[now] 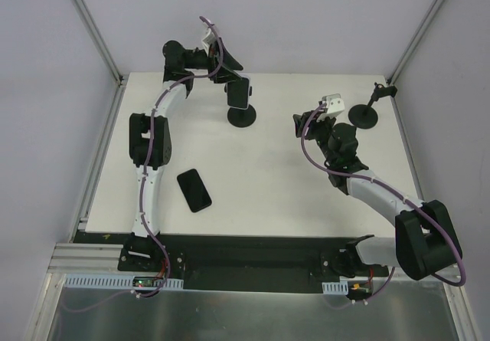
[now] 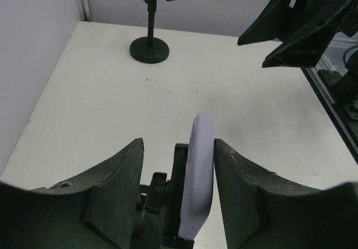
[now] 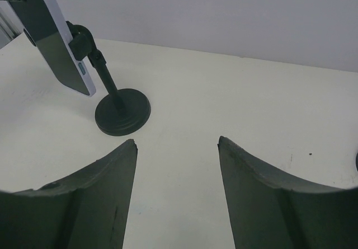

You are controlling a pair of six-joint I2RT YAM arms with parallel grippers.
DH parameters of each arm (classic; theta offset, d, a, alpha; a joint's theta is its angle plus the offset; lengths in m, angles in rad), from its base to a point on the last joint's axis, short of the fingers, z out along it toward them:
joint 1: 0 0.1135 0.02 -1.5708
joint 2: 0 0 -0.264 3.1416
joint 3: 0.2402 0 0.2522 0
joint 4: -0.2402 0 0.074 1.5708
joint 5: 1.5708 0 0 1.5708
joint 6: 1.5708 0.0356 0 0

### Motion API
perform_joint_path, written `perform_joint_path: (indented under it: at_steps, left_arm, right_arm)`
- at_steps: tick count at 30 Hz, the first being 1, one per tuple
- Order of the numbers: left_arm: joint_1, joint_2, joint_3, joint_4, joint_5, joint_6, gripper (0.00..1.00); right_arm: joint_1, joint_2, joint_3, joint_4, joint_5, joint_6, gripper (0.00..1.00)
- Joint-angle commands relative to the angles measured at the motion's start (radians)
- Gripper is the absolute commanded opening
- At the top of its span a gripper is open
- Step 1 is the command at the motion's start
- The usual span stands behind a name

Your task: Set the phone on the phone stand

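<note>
A lavender phone [image 1: 238,90] stands tilted in the clamp of a black phone stand [image 1: 243,116] at the back of the white table. My left gripper [image 1: 230,77] reaches over it. In the left wrist view the phone [image 2: 200,176] shows edge-on against the stand's clamp [image 2: 180,182], between the spread fingers of my left gripper [image 2: 179,142]. The right finger touches the phone's edge and the left finger stands apart from the clamp. My right gripper [image 3: 176,142] is open and empty above the table, facing the phone [image 3: 53,42] and the stand's base [image 3: 122,112].
A second black phone [image 1: 194,190] lies flat on the table [image 1: 276,172] near the left arm. A second, empty stand [image 1: 366,113] is at the back right; it also shows in the left wrist view [image 2: 149,50]. Grey walls enclose the table.
</note>
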Motion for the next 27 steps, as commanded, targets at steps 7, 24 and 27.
perform_joint_path:
  at_steps: [7,24,27]
  left_arm:
    - [0.024,-0.222,-0.135,0.168,0.076,-0.001,0.99]
    - [-0.031,-1.28,-1.305,-0.485,-1.211,0.243,0.98]
    - [-0.034,-1.327,-1.33,-0.533,-1.119,0.14,0.95]
  right_arm:
    - [-0.004,-0.023,0.011,0.058,-0.024,0.01,0.63]
    - [-0.004,0.038,0.148,-0.12,-0.113,0.071,0.66]
    - [-0.004,0.061,0.226,-0.249,-0.145,0.088,0.66]
